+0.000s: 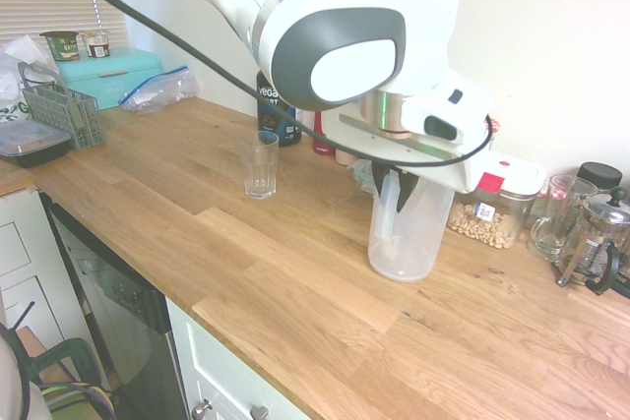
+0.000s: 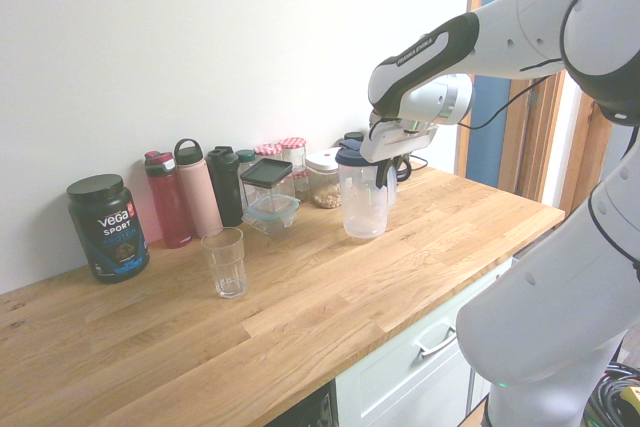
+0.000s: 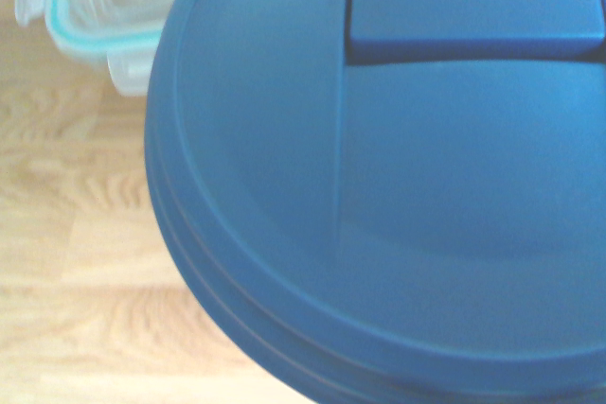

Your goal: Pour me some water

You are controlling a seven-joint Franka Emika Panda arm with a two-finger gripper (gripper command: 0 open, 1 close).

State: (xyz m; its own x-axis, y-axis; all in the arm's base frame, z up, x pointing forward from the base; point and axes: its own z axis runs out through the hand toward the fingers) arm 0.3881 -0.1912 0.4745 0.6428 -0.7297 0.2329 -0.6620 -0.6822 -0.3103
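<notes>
The hand (image 2: 384, 169) is clenched at the jug (image 2: 363, 199). The glass (image 2: 225, 262) is set well apart on the tabletop (image 2: 330, 297).

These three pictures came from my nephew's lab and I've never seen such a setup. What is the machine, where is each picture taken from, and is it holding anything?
It is one white robot arm working at a wooden kitchen counter. Two pictures come from cameras on opposite sides of the counter; the third comes from a camera on the arm's wrist, looking down from close by.

The arm's hand is shut at the top of a clear plastic jug with a blue lid, which fills the wrist picture. The jug stands on the counter. Whether it is firmly gripped, I cannot tell.

An empty drinking glass stands apart from it. Along the wall are a protein tub, bottles and a jar of nuts.
</notes>
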